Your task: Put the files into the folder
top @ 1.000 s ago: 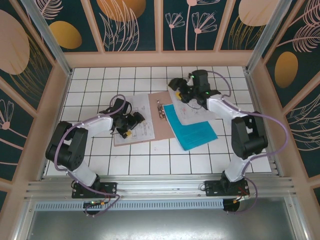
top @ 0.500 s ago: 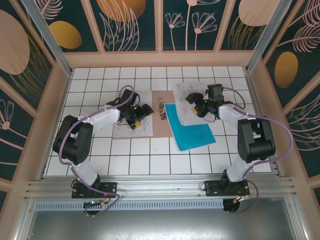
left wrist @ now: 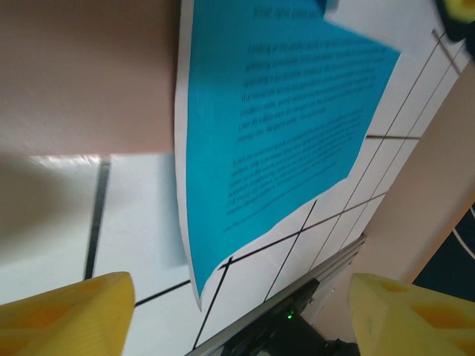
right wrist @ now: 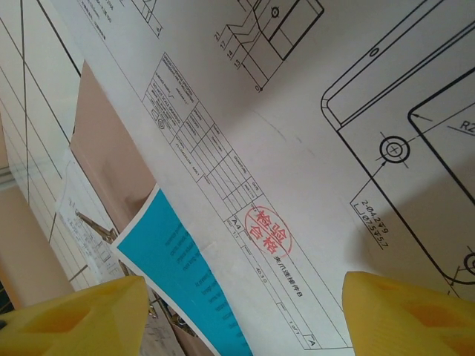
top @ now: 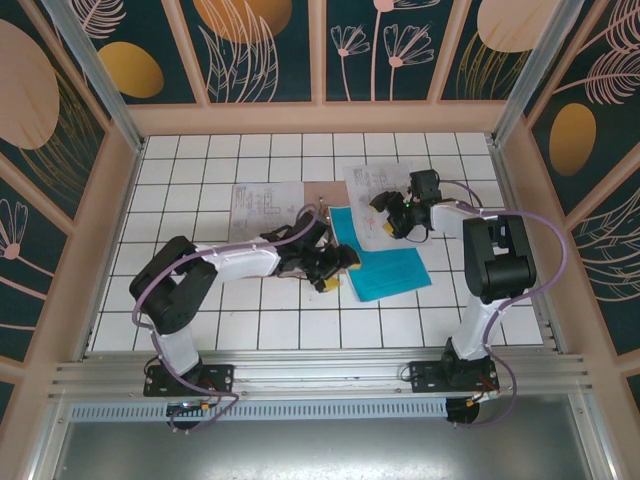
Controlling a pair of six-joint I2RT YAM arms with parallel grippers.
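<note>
White sheet lies on the left half of the folder. At the folder's near right corner the left gripper hovers over the teal sheet, fingers spread and empty. Right of the folder, the right gripper is spread too, holding nothing, above a drawing sheet.

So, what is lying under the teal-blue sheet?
Around the teal-blue sheet the tiled table shows, and a thin white strip, maybe another sheet, edges it beside the folder. What lies beneath its middle is covered.
</note>
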